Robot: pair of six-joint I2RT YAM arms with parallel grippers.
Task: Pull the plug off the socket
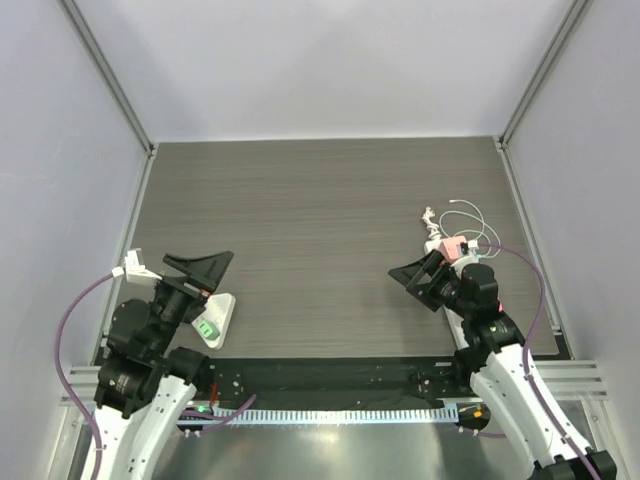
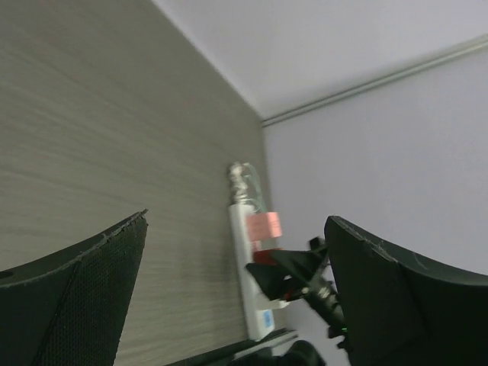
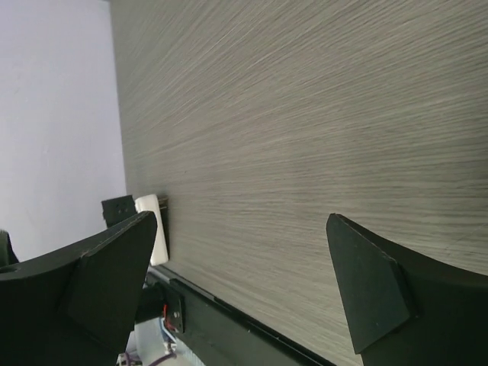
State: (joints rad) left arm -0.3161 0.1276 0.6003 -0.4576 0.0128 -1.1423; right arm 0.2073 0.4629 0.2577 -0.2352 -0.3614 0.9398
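Observation:
A white socket strip (image 2: 242, 252) lies along the table's right side with a pink plug (image 2: 264, 225) pushed into it. In the top view the pink plug (image 1: 455, 247) shows just behind my right wrist, with a thin white cable (image 1: 468, 214) coiled beyond it; the strip is mostly hidden under the arm. My right gripper (image 1: 415, 280) is open and empty, pointing left just beside the plug; it also shows in its own view (image 3: 242, 221). My left gripper (image 1: 200, 264) is open and empty at the table's left, far from the plug, and shows in its own view (image 2: 236, 221).
A second white block with a green mark (image 1: 214, 321) lies at the near left under my left arm; it shows in the right wrist view (image 3: 155, 227). Grey walls with metal rails close the table on three sides. A black strip (image 1: 330, 375) runs along the near edge.

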